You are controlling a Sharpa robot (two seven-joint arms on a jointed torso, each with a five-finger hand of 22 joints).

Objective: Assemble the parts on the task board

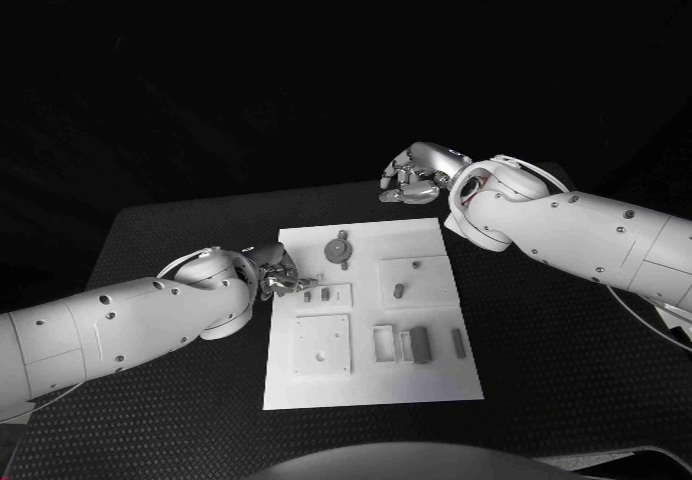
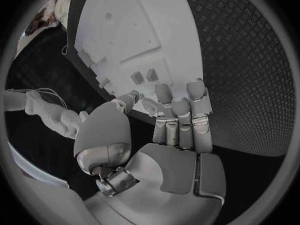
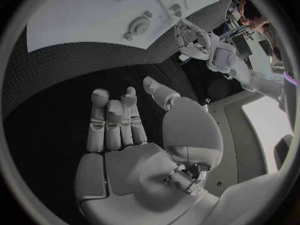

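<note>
The table is showing black, with a fine raised diamond pattern across its surface. The task board is showing plain white, and the raised plates on it are showing the same white. The small parts standing on the board are showing grey. The left robot hand is gleaming silver at the end of a white arm. The right robot hand is gleaming silver too, on a white arm dotted with small dark holes.

Black table with dimpled textured surface | surroundings beyond its edges in darkness | no walls or windows discernible
</note>
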